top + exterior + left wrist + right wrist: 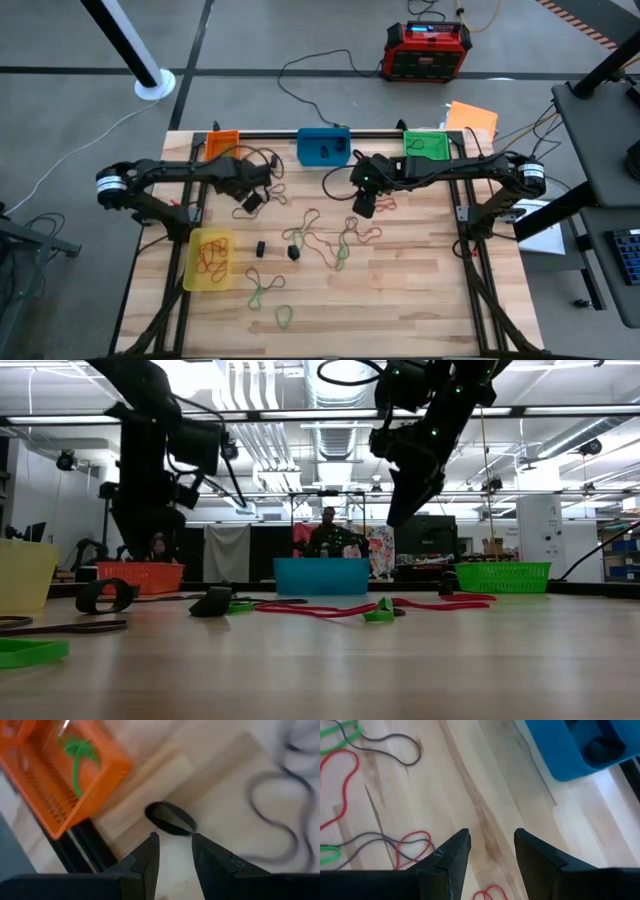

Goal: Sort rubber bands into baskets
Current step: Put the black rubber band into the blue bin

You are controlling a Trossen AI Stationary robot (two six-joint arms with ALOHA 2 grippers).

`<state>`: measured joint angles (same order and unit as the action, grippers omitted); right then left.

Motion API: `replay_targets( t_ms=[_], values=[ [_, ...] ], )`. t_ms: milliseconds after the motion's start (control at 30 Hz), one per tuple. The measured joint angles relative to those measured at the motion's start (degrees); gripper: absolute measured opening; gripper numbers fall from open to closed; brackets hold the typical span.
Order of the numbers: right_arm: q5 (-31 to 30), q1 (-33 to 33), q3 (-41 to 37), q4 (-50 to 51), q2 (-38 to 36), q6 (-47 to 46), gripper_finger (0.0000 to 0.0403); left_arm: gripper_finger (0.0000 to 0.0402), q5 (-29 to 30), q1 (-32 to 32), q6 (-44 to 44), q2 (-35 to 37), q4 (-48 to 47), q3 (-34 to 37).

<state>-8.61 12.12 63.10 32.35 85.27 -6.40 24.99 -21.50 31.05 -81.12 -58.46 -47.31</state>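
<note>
1. At the far left of the tabletop (pixel 400 290), a yellow basket (pixel 209 261) sits near the front left edge with red bands inside it. Two green bands (pixel 262 292) lie just beside it toward the front.

2. Our left tool (pixel 173 854) hangs near the orange basket (pixel 221 143) at the back left corner. Its fingers stand slightly apart and hold nothing. The left wrist view shows a black band (pixel 170 818) lying on the wood just ahead of the fingertips, its long axis running across the gap between them. A green band (pixel 80 751) is already in the orange basket.

3. In the middle, a blue basket (pixel 324 146) sits on the back edge. A loose tangle of red, green and dark bands (pixel 335 238) spreads over the centre of the tabletop.

4. Our right tool (pixel 491 851) hovers above the wood just in front of the blue basket, fingers apart and empty. The red and dark bands lie off to one side of it, back toward the centre.

5. The green basket (pixel 428 144) sits at the back right.

6. We judge that the left arm is nearer a pickup: its band lies straight ahead, so a short drop would bring the fingers around it.
</note>
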Motion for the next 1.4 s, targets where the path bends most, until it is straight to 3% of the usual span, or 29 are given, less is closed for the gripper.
replay_targets(
  t_ms=[233, 833, 1033, 1233, 1400],
  values=[
    [0.2, 0.0, -0.1, -1.3, 0.0, 0.5, 0.0153, 0.0100, -1.9, -5.4, 2.3, -5.5, 6.3, 1.6],
    [1.5, 0.2, -0.3, -1.8, 0.0, 3.3, 0.0155, 0.0097, -3.2, -5.4, 2.0, -9.8, 8.4, 3.1],
    [1.5, 0.2, -0.3, -1.8, 0.0, 3.5, 0.0155, 0.0065, -3.5, -5.4, 0.5, -10.5, 9.5, 3.2],
    [1.5, 0.3, -0.3, -2.4, 0.0, 3.6, 0.0155, 0.0008, -3.6, -5.4, -0.6, -10.4, 9.7, 3.2],
    [1.5, 0.3, -0.5, -3.0, 0.0, 3.7, 0.0155, 0.0002, -3.9, -5.1, -1.6, -10.2, 9.4, 3.2]
  ],
)
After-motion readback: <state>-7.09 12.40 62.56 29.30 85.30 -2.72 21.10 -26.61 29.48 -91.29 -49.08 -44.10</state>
